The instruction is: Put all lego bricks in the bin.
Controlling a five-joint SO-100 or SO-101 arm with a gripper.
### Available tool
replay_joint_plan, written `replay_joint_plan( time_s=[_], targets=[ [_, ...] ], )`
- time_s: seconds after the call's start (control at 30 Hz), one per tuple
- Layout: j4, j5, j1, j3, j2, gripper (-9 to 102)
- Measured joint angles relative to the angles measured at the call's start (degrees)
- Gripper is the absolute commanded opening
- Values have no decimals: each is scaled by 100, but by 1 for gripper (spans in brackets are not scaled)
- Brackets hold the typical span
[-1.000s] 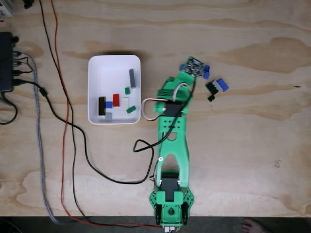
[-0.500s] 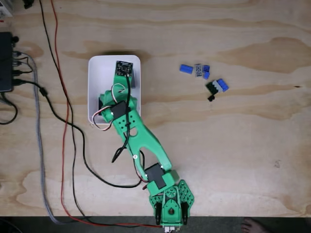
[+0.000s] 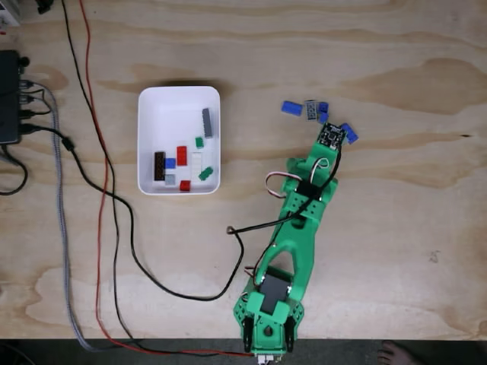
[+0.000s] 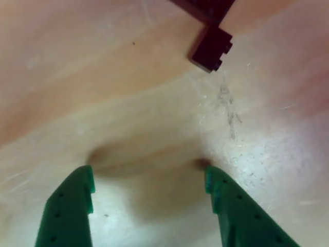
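Note:
The white bin lies left of centre in the fixed view and holds several lego bricks, among them a grey one and a red one. Loose bricks lie on the wood to the right: a blue one, a grey-white one and further blue ones. The green arm reaches up to them, its circuit-board tip covering part of that cluster. In the other view my gripper is open just above bare wood, nothing between its green fingers. A dark brick lies ahead of them.
A black box with plugs sits at the left edge. Black, red and grey cables run down the table's left side toward the arm's base. Bare plywood lies right of the arm.
The arm went from the loose bricks to over the bin, then swung back right to the lower bricks. One more red brick now lies in the bin's lower part.

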Motion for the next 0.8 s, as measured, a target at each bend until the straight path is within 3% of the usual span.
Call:
replay_joint_plan(
  time_s=[0.1,0.27,0.67,0.8],
  targets=[
    [-1204,-264,114,703,220,25],
    [-2373,-413,299,1107,431,25],
    [-4614,-457,853,1020,-1301,23],
    [-5019,-378,853,712,-1802,23]
  ],
)
